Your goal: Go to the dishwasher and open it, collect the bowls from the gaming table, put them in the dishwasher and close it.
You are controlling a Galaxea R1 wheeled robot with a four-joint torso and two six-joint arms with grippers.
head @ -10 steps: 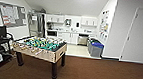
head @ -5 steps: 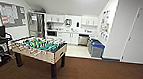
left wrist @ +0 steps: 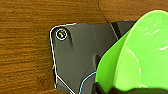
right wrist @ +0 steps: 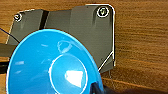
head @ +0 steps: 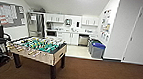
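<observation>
The dishwasher (head: 83, 40) stands far off in the kitchen, under the counter, right of the white cabinets (head: 71, 38). A football table (head: 37, 49) is near left. The green bowl (left wrist: 135, 55) fills the left wrist view, the blue bowl (right wrist: 50, 65) the right, both above brown floor (head: 104, 75). Whether fingers pinch them, I cannot tell.

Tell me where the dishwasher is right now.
The dishwasher sits at the far kitchen wall in the head view, under the counter, between the white cabinets and the blue-lidded bins.
</observation>
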